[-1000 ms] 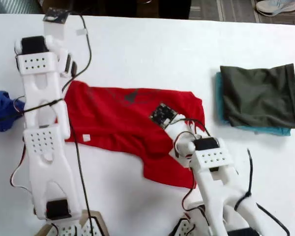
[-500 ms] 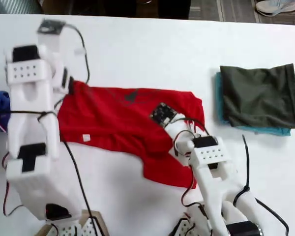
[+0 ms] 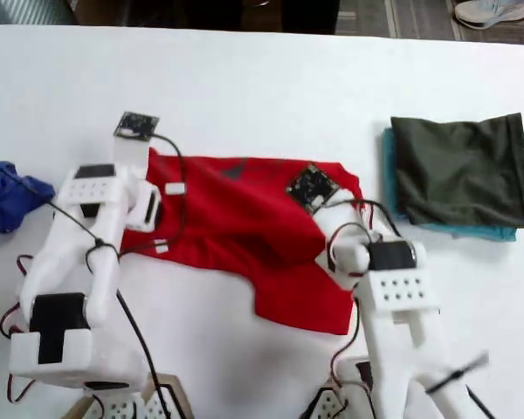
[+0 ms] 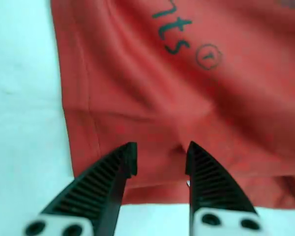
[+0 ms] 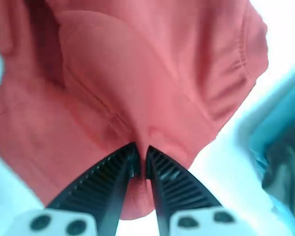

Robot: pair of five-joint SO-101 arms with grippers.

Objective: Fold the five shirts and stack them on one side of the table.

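i see the red shirt (image 3: 244,227) spread across the middle of the table (image 3: 271,78), partly folded, with its lower right part hanging toward the near edge as a loose flap. my left arm (image 3: 70,262) stands at the shirt's left end and my right arm (image 3: 393,297) at its right end.

in the left wrist view my left hand (image 4: 160,157) is released: its two black fingers (image 4: 113,172) are spread apart, with red cloth showing in the gap between them. it sits over the shirt close to a hemmed edge, with bare table just beside that edge. some dark print (image 4: 208,55) shows on the cloth farther out. i cannot tell whether the fingertips touch the fabric.

my right hand (image 5: 140,160) is clenched on the red shirt. its fingertips are nearly together, pinching a raised ridge of cloth that runs up from between them, near the shirt's right corner.

to the right, apart from the red shirt, a folded dark green shirt (image 3: 467,170) lies on top of a folded teal shirt (image 3: 389,175), whose edge shows along the left and near sides. a crumpled blue shirt (image 3: 13,196) lies at the table's left edge, beside my left arm.
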